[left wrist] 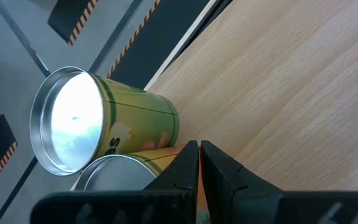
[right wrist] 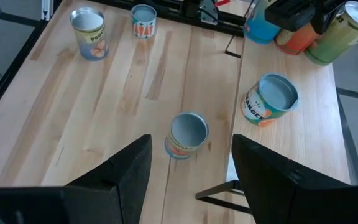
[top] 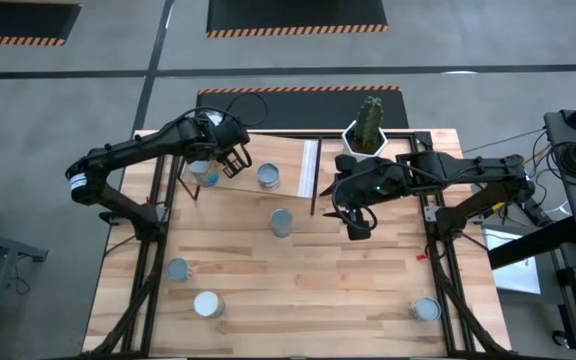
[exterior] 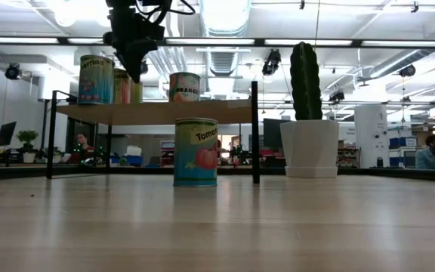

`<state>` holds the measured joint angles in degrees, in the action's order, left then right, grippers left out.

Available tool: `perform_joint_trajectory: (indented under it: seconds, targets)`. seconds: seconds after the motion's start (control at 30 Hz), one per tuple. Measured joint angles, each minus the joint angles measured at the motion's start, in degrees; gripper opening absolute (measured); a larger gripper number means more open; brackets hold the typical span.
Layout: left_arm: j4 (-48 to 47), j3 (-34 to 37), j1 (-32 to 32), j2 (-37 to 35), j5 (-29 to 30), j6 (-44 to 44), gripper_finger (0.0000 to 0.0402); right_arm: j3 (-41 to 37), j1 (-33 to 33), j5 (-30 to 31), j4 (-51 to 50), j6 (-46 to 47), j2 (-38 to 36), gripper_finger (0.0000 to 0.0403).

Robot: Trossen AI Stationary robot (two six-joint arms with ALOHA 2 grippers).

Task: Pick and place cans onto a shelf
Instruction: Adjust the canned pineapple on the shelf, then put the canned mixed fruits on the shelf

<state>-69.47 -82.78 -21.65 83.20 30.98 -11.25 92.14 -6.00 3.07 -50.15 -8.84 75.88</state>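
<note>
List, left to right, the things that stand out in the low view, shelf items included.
Blue-labelled can on the shelf → left gripper hanging in front of the next shelf cans → orange-labelled can on the shelf → tomato can on the table → black shelf post → cactus in its white pot.

my left gripper [top: 230, 158] is extended forward at the far left, fingers pressed together. my right gripper [top: 356, 222] hangs mid-table, fingers parted, empty.

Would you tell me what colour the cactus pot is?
White; the cactus pot shows best in the low view.
</note>
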Motion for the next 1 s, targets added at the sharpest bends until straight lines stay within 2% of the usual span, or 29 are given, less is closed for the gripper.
perform_joint_trajectory:
  seconds: [0.37,0.57,0.67,0.8,1.0]
  targets:
    - [0.0,0.0,0.3,-0.3,0.0,0.6,0.0000,0.0,0.0,0.0,0.0,0.2,0.0,0.0210]
    - [0.9,-1.0,2.9,-3.9,0.4,0.6,0.0000,0.0,0.0,0.0,-0.1,1.8,0.0,0.0210]
    - [5.5,-0.2,7.5,-7.8,0.5,0.6,0.0000,-0.1,-0.6,0.1,-0.5,3.1,0.0,0.0210]
    - [15.2,3.1,17.2,-13.1,0.4,1.9,0.0000,-0.9,-2.7,0.0,-0.5,4.5,0.0,0.0210]
    - [33.3,11.6,32.5,-19.5,5.3,6.4,0.0000,-4.5,-5.8,0.0,1.2,8.7,0.0,0.0210]
